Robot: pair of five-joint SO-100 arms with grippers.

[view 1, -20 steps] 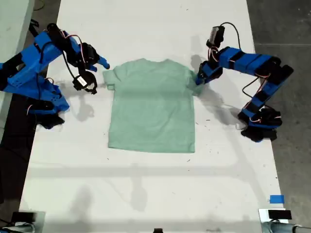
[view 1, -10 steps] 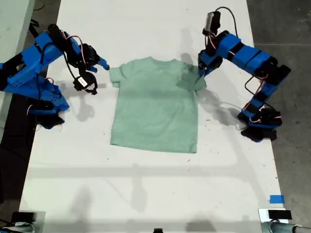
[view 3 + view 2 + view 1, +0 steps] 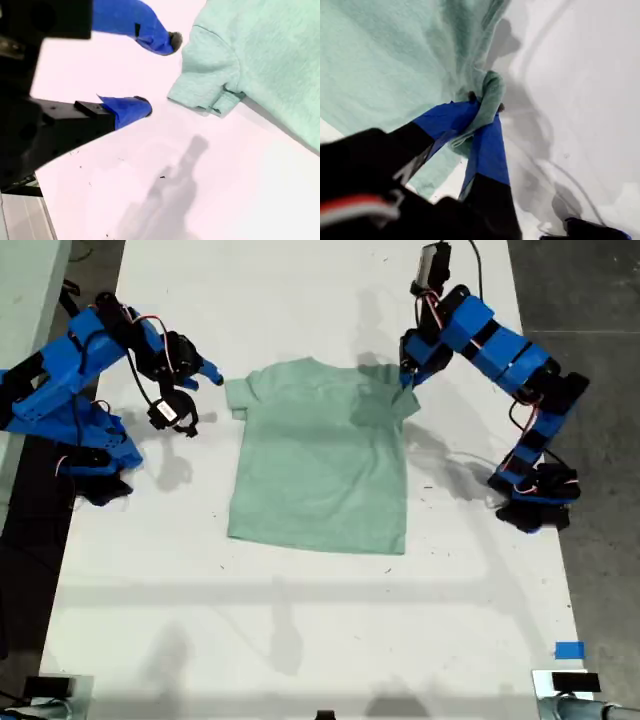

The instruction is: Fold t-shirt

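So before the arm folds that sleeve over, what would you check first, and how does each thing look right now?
1. My first gripper pinching the t-shirt sleeve: ok, cloth is bunched between the jaws.
2. Sleeve lifted off the table: ok.
3. My second gripper holding the other sleeve: not ok, open and apart from it.
4. Shirt body lying flat: ok.
5. Grip strong enough for the fold: cannot tell.

Matt, soft knit cloth t-shirt (image 3: 318,465) on a smooth white table (image 3: 300,620).
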